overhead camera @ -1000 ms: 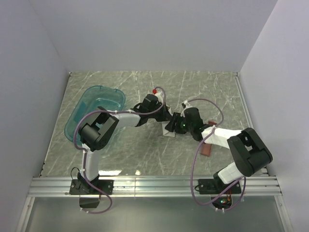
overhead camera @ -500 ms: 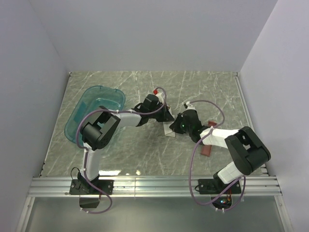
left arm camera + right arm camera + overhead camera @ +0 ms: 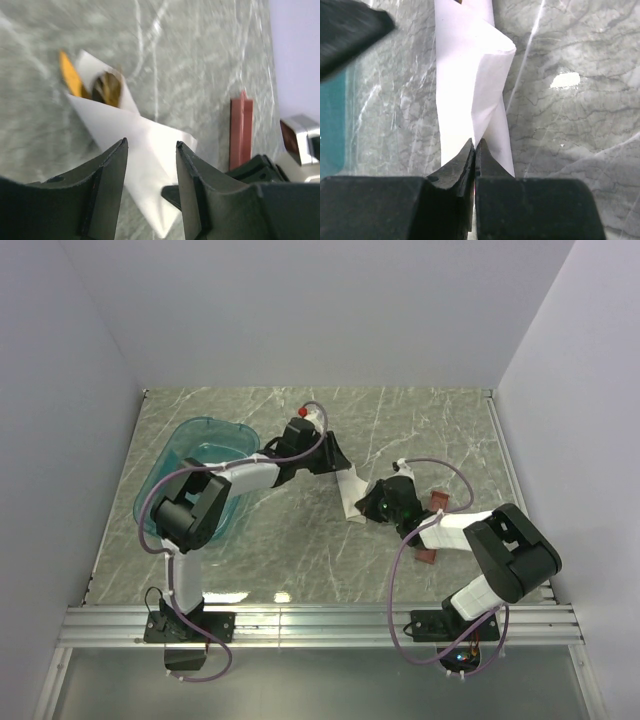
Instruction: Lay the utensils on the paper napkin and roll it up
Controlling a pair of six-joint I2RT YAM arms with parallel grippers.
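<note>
Paper napkin [image 3: 470, 90] is pinched by the right gripper [image 3: 474, 147]; the left gripper [image 3: 150, 146] is spread, empty. Tight rolling around the utensils [image 3: 106, 88] is advised.

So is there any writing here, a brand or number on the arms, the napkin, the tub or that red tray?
No text can be read in any view.
The paper napkin is plain white; the teal tub, the reddish-brown tray, the left arm and the right arm show no legible label.
</note>
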